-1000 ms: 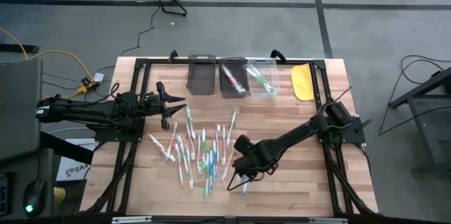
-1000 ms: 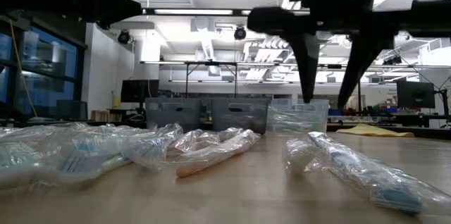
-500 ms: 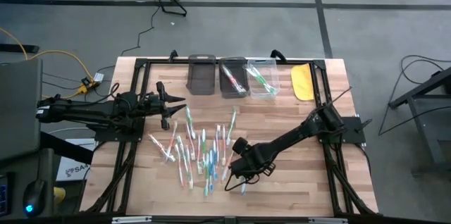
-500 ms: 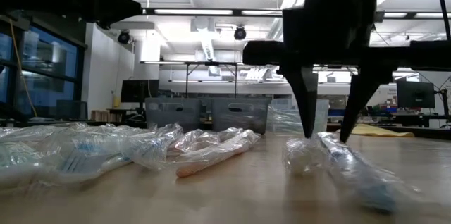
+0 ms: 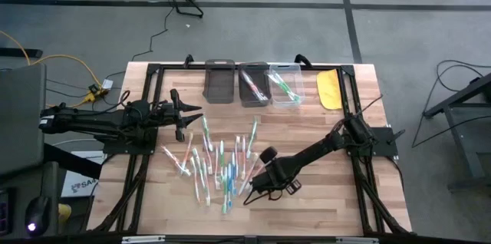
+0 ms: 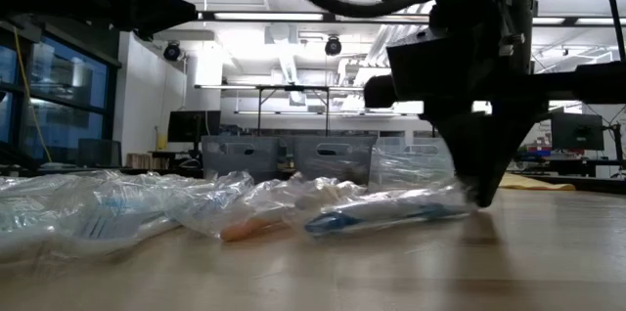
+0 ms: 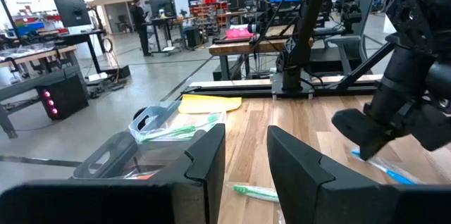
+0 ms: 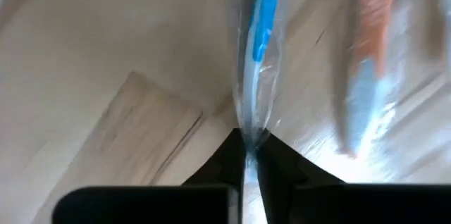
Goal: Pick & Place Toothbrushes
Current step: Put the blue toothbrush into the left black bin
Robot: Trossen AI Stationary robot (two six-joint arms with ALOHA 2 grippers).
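Observation:
A pile of wrapped toothbrushes (image 5: 217, 163) lies in the middle of the table, with white, green, blue and orange-red handles. My right gripper (image 5: 252, 194) stands at the pile's near right edge, shut on the clear wrapper of a blue toothbrush (image 6: 391, 215). That brush also shows in the right wrist view (image 8: 264, 13), beside an orange-red one (image 8: 370, 13). My left gripper (image 5: 192, 113) waits open, above the table to the pile's far left. My right gripper (image 8: 246, 146) pinches the end of the blue toothbrush's clear wrapper (image 8: 248, 129) between its two fingertips. It comes from above, pointing down. The brush stretches away from the fingers toward the pile, lying low along the table (image 6: 323, 223).
Three bins stand along the far edge: a dark one (image 5: 219, 83), one (image 5: 254, 71) holding an orange-red brush, and a clear one (image 5: 295, 98) holding green brushes. A yellow flat object (image 5: 330, 88) lies to their right. Bare wood shows on the table's right and near sides.
My right gripper came down onto the table at the pile's near right edge and shut on the wrapped blue toothbrush. The brush has swung about: it pointed toward the near edge before and now lies across, stretching from the fingers toward the pile.

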